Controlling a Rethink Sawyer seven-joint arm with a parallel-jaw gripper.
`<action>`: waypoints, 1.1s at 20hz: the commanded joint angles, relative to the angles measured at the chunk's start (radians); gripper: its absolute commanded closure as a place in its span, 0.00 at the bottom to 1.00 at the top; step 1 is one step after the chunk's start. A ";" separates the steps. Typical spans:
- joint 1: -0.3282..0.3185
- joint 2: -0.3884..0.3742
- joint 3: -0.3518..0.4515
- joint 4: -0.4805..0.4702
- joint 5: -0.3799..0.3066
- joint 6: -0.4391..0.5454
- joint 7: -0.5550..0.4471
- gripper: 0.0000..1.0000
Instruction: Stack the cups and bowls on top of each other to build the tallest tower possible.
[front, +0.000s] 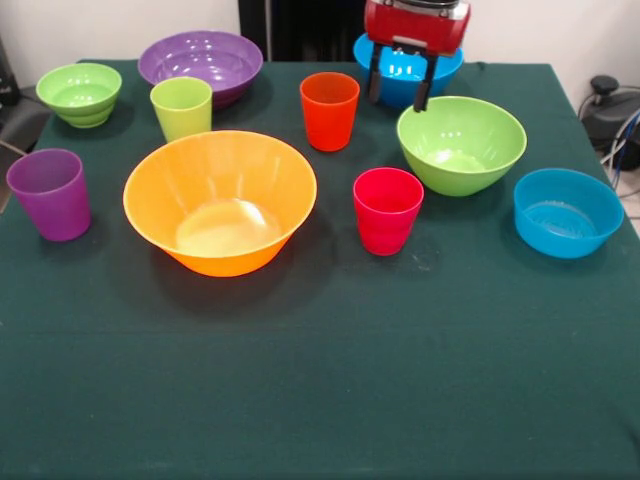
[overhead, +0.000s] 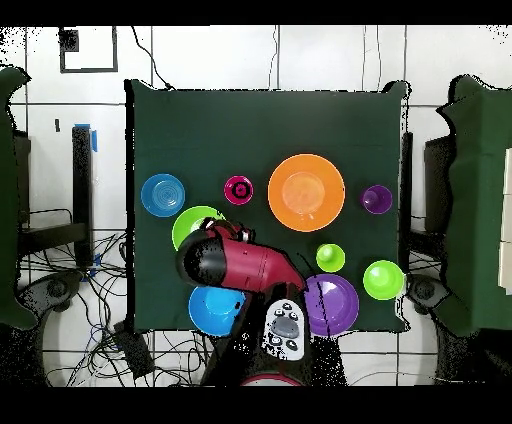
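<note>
We find nothing stacked yet: the gripper (front: 398, 88) hangs spread and empty at the far side, needing a first pick, likely the red-pink cup (front: 387, 209).

cups (overhead: 238, 190) and bowls (overhead: 306, 191) unstacked

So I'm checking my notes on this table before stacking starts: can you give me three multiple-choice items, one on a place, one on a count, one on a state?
1. What stands between the big orange-yellow plastic bowl and the medium lime green plastic bowl in the front view?
A. red-pink plastic cup
B. purple plastic bowl
C. purple plastic cup

2. How many blue plastic bowls are there?
A. one
B. two
C. three

3. The gripper is:
A. holding a cup
B. empty, jaws open
C. resting inside a bowl

Key: 1 A, the red-pink plastic cup stands there; 2 B, one near the edge, one behind the gripper; 3 B, nothing sits between the jaws.
</note>
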 joint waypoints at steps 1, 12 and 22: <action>0.040 0.052 0.041 0.002 0.051 -0.015 0.211 0.00; 0.068 0.083 0.021 -0.039 0.054 -0.025 0.253 0.00; 0.106 0.135 -0.045 -0.104 0.050 -0.047 0.275 0.00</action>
